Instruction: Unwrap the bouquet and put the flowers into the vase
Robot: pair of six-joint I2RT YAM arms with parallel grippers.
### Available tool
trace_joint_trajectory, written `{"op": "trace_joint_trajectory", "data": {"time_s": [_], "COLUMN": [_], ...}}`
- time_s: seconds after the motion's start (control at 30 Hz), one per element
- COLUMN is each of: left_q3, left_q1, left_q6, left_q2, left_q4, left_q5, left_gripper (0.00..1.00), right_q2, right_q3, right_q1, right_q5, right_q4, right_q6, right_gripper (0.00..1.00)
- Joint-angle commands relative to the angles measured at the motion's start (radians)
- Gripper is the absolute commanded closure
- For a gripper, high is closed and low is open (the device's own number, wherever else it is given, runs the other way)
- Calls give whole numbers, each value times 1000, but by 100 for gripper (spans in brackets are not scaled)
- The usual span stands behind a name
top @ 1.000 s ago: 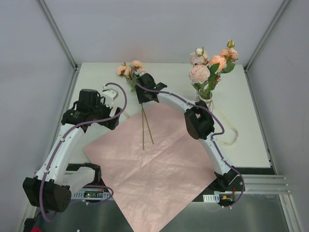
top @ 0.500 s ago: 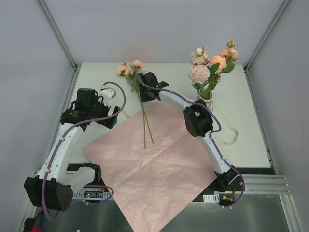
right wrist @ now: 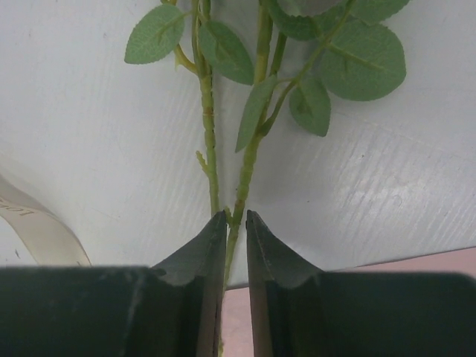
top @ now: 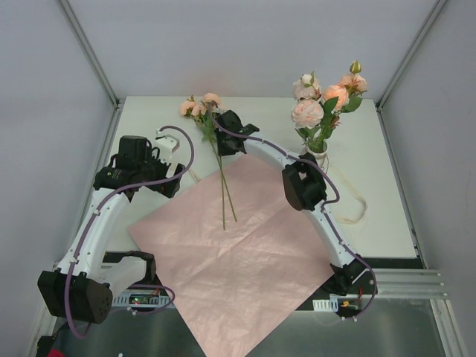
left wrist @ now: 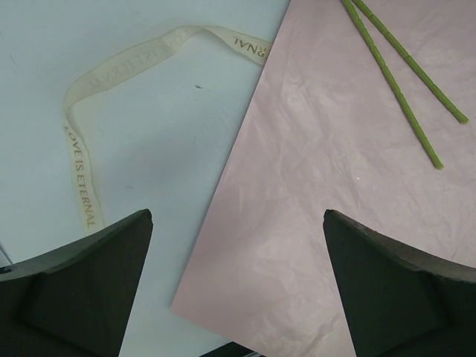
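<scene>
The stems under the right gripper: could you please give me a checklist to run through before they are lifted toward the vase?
1. Grip: the right gripper is still closing on the stems, with one stem in the narrow gap. Not yet.
2. Both stems caught: one meets a fingertip's edge. Cannot tell.
3. The left gripper is out of the way, open above the edge of the pink paper. Ok.
4. The ribbon lies apart from the stems. Ok.
5. The vase is upright. Ok.
6. Room in the vase: it holds flowers, and its mouth is hidden. Cannot tell.
</scene>
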Motion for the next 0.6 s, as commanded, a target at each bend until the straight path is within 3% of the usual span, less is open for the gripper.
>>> {"op": "trace_joint_trajectory", "data": {"time_s": [0.0,0.1,0.27,0.37,0.43,0.57], "left_q3": [2,7,4,1,4,10], "left_q1": [16,16,16,17,17,17], "left_q6": [18,20,20,18,20,21], "left_q2": [-9,-15,-26,-32,-37,-43], "left_q4": [16,17,12,10,9,3], "left_q5": [15,18,16,15,15,13], "left_gripper": [1,1,1,1,1,1], "right_q2": [4,10,9,4,-5,-51], "right_q3": [50,54,40,34,19,-18], "right_q1": [7,7,16,19,22,25], "right_q5": [26,21,34,44,60,66], "right_q4": [-72,-89,-97,-100,-90,-49], "right_q6": [69,78,65,58,54,51], "right_gripper": [81,69,70,76,88,99]}}
